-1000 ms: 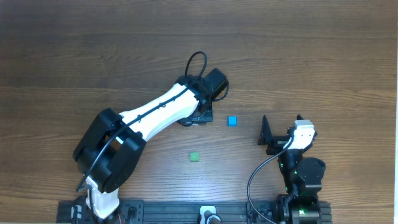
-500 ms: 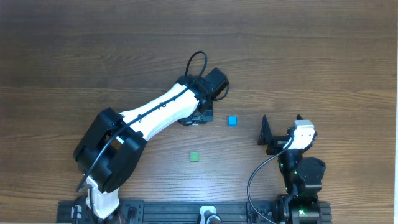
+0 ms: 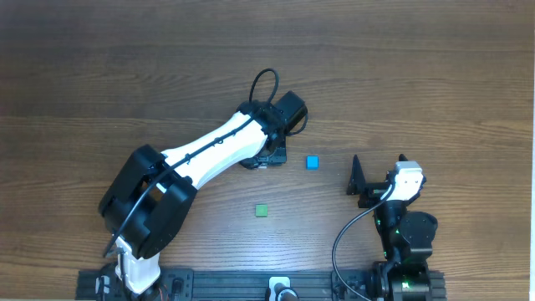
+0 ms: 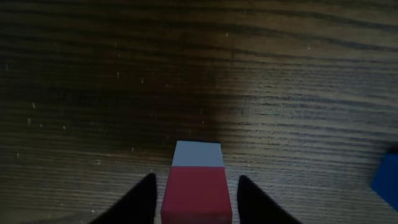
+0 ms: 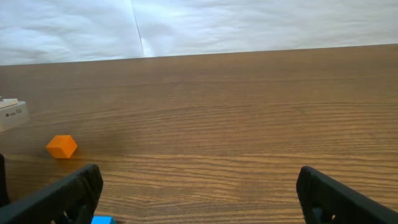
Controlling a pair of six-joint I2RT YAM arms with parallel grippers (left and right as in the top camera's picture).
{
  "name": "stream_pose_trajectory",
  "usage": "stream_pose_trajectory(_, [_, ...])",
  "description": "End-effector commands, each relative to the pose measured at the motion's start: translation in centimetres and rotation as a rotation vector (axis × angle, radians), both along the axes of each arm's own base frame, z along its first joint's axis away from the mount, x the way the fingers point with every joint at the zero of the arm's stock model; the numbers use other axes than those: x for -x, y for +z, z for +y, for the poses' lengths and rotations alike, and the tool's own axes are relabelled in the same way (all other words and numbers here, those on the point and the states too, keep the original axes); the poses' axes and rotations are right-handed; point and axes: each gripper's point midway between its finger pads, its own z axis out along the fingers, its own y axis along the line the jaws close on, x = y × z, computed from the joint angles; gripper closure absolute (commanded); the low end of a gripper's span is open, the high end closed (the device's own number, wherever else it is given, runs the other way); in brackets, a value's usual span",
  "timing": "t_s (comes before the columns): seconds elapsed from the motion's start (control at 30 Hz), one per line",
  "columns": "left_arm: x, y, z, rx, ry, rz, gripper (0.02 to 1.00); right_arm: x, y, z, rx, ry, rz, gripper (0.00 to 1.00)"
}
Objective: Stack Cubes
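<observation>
1. A brown wood-grain worktop (image 3: 100, 67) carries the scene.
2. The white left arm (image 3: 209, 150) reaches to the worktop's middle. Its gripper (image 4: 196, 205) is low over the surface and slightly open, one finger just off each side of a cube with a thin dark gap between.
3. The black right arm (image 3: 405, 230) stands folded near its base, its gripper (image 5: 199, 174) spread wide and holding nothing.
4. A small red cube rests on top of a pale one between the left gripper's fingers.
5. A small blue cube (image 3: 312, 161) sits just right of it.
6. A small green cube (image 3: 262, 211) lies nearer the bases.
7. A small orange cube (image 5: 61, 146) shows in the right wrist view.
</observation>
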Motion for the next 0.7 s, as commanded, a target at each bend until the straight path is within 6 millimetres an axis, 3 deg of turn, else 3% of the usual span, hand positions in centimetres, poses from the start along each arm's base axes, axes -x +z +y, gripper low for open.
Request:
stream_pose_trajectory(0.03, [-0.7,-0.2,0.1,-0.009,0.017,-0.015,0.415,0.0,-0.2,0.1,0.0,0.007,-0.002,0.007])
stream_pose_trajectory(0.1, [-1.7,0.3,-0.4,0.024,0.023,-0.055,0.209,0.0,-0.2,0.1,0.0,0.007,-0.002,0.009])
stream_pose_trajectory(0.17, [-2.9,1.1,-1.0,0.066,0.035,-0.101,0.148,0.0,-0.2,0.1,0.0,0.007,-0.002,0.009])
stream_pose_trajectory(0.4, [-7.9,4.5,0.1,0.103,0.091,-0.2,0.139,0.0,-0.2,0.1,0.0,0.007,-0.002,0.009])
stream_pose_trajectory(0.43, [-9.4,4.9,0.3,0.104,0.08,-0.221,0.145,0.0,-0.2,0.1,0.0,0.007,-0.002,0.007])
stream_pose_trajectory(0.6, [-12.7,3.9,0.4,0.086,0.055,-0.229,0.183,0.0,-0.2,0.1,0.0,0.007,-0.002,0.007])
stream_pose_trajectory(0.7, [-13.5,2.7,0.4,0.072,0.057,-0.212,0.196,0.0,-0.2,0.1,0.0,0.007,-0.002,0.007])
